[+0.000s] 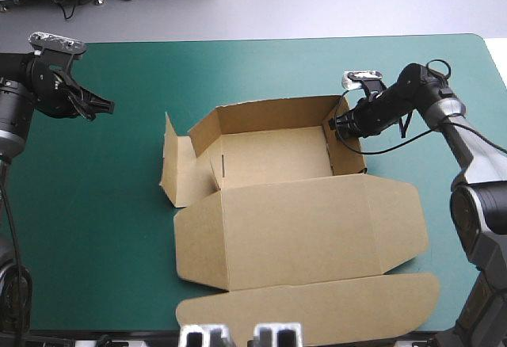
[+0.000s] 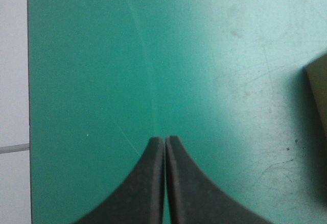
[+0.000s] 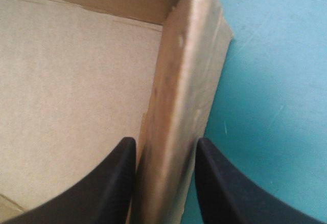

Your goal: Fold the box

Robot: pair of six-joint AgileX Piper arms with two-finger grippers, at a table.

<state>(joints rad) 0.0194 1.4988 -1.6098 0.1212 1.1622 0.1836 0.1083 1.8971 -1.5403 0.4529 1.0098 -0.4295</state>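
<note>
Now the box (image 1: pixel 293 228) lies mid-table on the cover (image 1: pixel 95 244), with its far and right walls raised and its lid (image 1: pixel 317 236) flat toward the near edge. The right gripper (image 1: pixel 339 125) straddles the right wall (image 3: pixel 179 111), one finger on each side. The left gripper (image 1: pixel 107 108) hangs pinched closed and empty, near the left edge. The board looks light and stiff and will likely bend only along its scores, so grip walls mid-edge, not at corners.

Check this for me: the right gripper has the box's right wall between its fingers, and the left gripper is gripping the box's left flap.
One part is wrong. The left gripper grips nothing: its fingers are shut over the bare teal-green cover, apart from the box, as the left wrist view shows. The right gripper does have the box's right wall between its fingers.
</note>
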